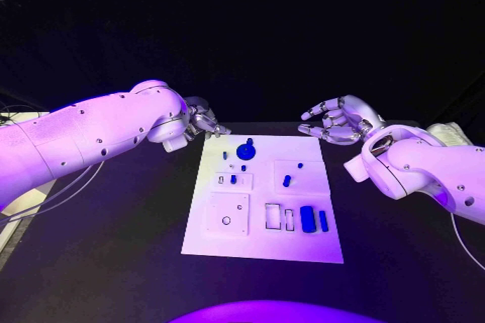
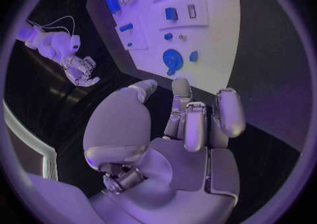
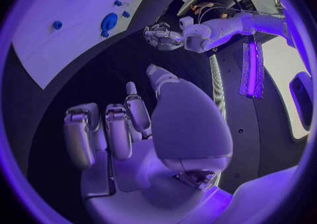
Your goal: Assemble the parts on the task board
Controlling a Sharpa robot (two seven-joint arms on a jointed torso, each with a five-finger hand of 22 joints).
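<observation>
1. The task board [image 1: 265, 232], a flat, smooth white rectangular plate, is lying in the middle of the head view on the matte black table [image 1: 111, 267].
2. Nearest, at the board's lower right, a chunky blue block [image 1: 307, 218] and a slimmer blue bar [image 1: 324, 221] are sitting beside raised rectangular frames.
3. Farther up, small blue pegs [image 1: 287, 181] are standing in square white tiles.
4. Near the top edge a round blue disc [image 1: 244, 152] is resting.
5. The left hand [image 1: 204, 120], glossy metal, is hovering just past the board's upper left corner, fingers curled loosely, gripping nothing.
6. The right hand [image 1: 336, 120] is hanging off the upper right corner, fingers bent and apart, empty.
</observation>
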